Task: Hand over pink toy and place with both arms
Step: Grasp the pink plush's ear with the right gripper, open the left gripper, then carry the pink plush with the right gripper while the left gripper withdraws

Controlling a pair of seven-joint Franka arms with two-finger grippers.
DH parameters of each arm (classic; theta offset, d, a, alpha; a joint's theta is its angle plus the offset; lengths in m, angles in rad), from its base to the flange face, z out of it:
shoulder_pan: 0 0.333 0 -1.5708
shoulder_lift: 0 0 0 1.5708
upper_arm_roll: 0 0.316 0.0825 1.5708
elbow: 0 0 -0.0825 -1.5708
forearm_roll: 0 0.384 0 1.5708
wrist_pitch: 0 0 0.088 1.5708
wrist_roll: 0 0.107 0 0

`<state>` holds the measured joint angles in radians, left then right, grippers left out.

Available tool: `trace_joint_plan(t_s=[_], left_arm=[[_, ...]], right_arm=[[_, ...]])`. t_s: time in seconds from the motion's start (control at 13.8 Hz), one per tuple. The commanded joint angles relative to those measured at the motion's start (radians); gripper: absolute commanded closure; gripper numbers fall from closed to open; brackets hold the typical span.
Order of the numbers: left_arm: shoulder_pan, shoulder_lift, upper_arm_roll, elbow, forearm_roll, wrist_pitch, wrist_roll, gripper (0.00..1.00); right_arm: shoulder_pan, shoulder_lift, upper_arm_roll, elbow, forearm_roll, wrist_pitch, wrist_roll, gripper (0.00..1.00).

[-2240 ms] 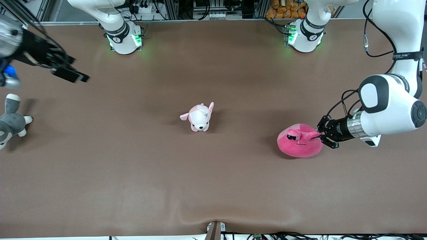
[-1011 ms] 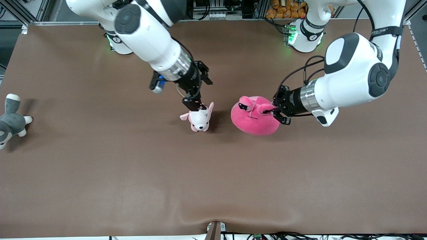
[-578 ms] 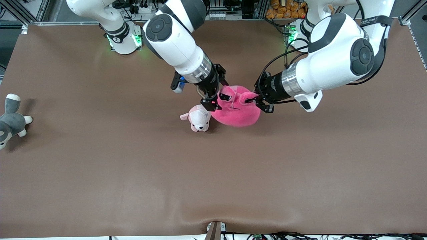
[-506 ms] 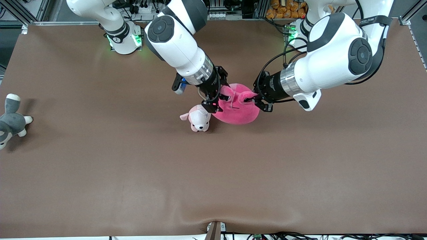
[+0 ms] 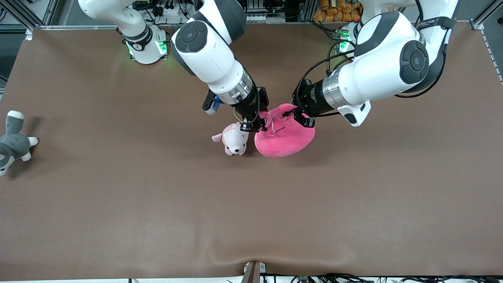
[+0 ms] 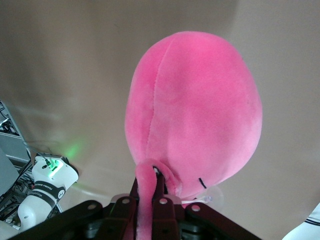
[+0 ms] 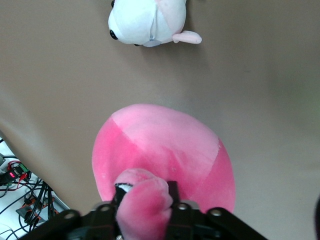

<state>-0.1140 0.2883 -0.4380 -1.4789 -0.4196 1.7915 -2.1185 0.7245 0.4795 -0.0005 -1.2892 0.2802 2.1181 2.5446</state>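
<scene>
The pink toy (image 5: 285, 135), a round hot-pink plush, hangs well above the middle of the table between both grippers. My left gripper (image 5: 292, 115) is shut on one of its ear flaps (image 6: 146, 192), and the toy's body (image 6: 195, 110) hangs below it. My right gripper (image 5: 255, 126) is at the toy's other ear flap (image 7: 145, 197), which fills the gap between its fingers (image 7: 172, 190). The lighter pink patch (image 7: 165, 137) shows in the right wrist view.
A small pale pink-and-white plush puppy (image 5: 234, 139) lies on the table below the pink toy, under the right gripper; it also shows in the right wrist view (image 7: 147, 20). A grey-and-white plush animal (image 5: 11, 143) lies at the right arm's end of the table.
The left arm lifted the pink toy and carried it from its end to the middle. The right arm swung in from its end and is closing on the toy's other ear flap.
</scene>
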Motion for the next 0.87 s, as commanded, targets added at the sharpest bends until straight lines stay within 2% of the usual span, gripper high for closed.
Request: trace_joint_plan(t_s=[0.0, 0.22, 0.29, 0.36, 0.43, 0.65, 0.79], left_arm=[[0.004, 0.002, -0.018, 0.02, -0.001, -0.018, -0.018, 1.0], [0.011, -0.008, -0.018, 0.019, 0.002, -0.032, -0.011, 1.0], [0.011, -0.018, -0.016, 0.02, 0.005, -0.04, -0.011, 0.89], [0.02, -0.031, -0.016, 0.02, 0.007, -0.046, -0.011, 0.4], [0.022, -0.041, -0.007, 0.022, 0.013, -0.067, -0.008, 0.0], [0.023, -0.08, -0.01, 0.023, 0.146, -0.124, 0.026, 0.0], [0.028, -0.107, -0.005, 0.025, 0.218, -0.173, 0.124, 0.0]], right_arm=[[0.0, 0.013, -0.003, 0.034, -0.036, -0.013, 0.036, 1.0], [-0.007, 0.008, -0.009, 0.039, -0.039, -0.064, 0.034, 1.0], [-0.007, 0.004, -0.009, 0.039, -0.061, -0.091, 0.034, 1.0], [-0.011, 0.002, -0.013, 0.039, -0.081, -0.125, 0.033, 1.0], [-0.025, -0.01, -0.022, 0.047, -0.082, -0.145, 0.029, 1.0], [-0.092, -0.041, -0.022, 0.057, -0.075, -0.165, 0.029, 1.0], [-0.15, -0.073, -0.022, 0.057, -0.072, -0.199, 0.026, 1.0]])
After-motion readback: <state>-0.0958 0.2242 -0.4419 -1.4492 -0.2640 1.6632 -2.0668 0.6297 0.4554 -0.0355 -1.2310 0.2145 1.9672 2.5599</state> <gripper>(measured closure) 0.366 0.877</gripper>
